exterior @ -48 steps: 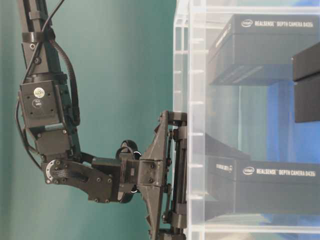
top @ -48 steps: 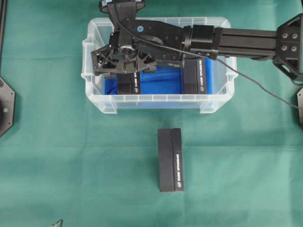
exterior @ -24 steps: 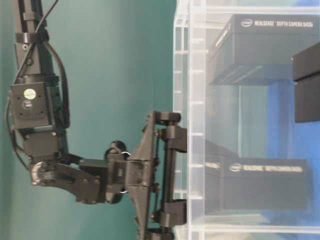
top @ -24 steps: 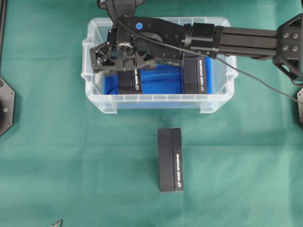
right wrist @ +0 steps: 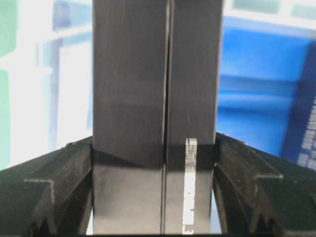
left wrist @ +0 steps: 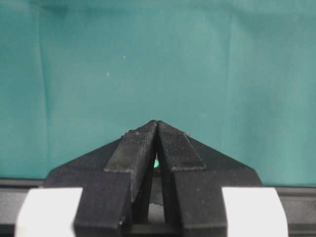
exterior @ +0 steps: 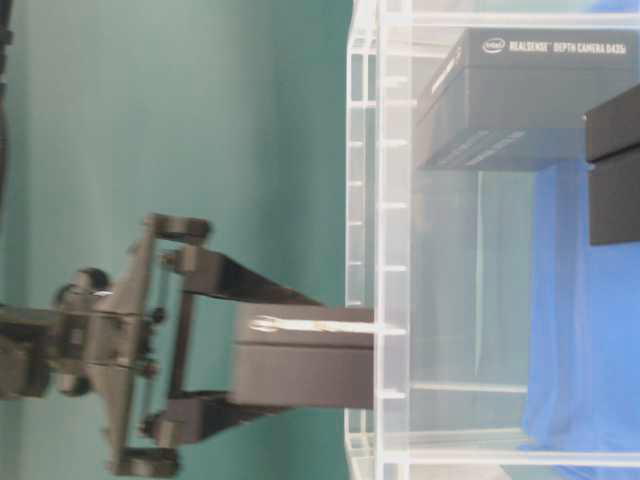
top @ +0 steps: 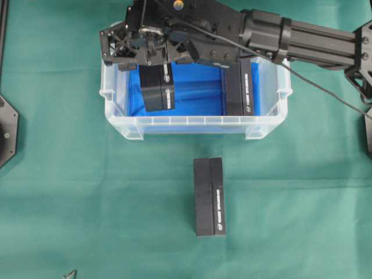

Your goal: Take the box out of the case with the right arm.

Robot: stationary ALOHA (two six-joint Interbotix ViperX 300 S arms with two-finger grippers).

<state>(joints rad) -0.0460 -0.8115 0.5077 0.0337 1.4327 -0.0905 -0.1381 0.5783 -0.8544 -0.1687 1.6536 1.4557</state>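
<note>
My right pincer (top: 152, 58) grasps a black box (top: 157, 88) between its fingers, the box partly lifted above the case (top: 192, 122). A second box (top: 239, 84) stands inside the case; a third (top: 209, 196) lies on the worktop (top: 70, 192) outside it. My left pincer (left wrist: 157, 127) is clenched.

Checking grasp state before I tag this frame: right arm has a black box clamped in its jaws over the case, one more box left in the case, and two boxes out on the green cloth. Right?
One thing is off: only one black box lies on the green cloth, not two, as the overhead view shows. The rest holds: the right gripper clamps a held box over the case, with one box in the case left.
</note>
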